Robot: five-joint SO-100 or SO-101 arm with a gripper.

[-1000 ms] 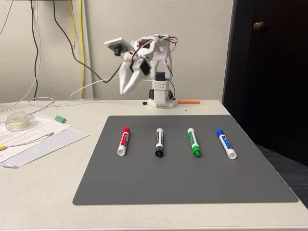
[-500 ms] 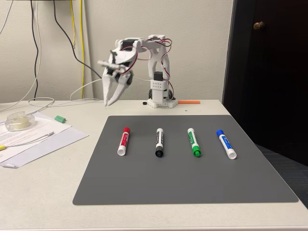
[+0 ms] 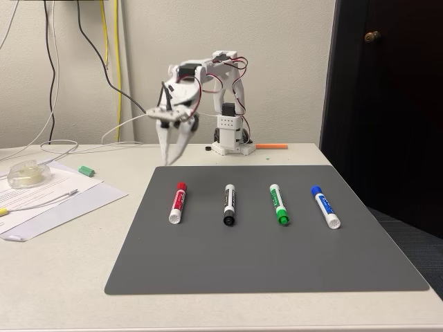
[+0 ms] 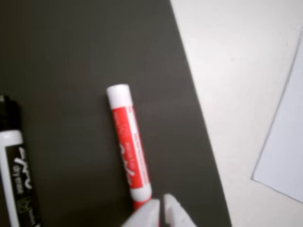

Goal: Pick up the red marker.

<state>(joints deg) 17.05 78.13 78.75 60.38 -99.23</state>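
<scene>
Fingers (image 3: 168, 156) of the white arm hang in the air with their tips nearly together, gripping nothing, pointing down above the far left corner of the gray mat (image 3: 263, 256). In the wrist view the two white tips (image 4: 158, 213) show at the bottom edge, all but touching each other, with the red cap end of the red marker (image 4: 129, 146) just at them and partly hidden behind them; the white butt end of the marker points away from the tips.

From the fixed view the red marker (image 3: 177, 202) lies flat on the mat, leftmost in a row of four, red cap toward the far edge of the worktop (image 3: 55, 277). It sits below and nearer to the camera than the fingers, apart from them. Beside it, in order toward the right edge, lie a black marker (image 3: 229, 204), a green marker (image 3: 279, 204) and a blue marker (image 3: 324, 206).
</scene>
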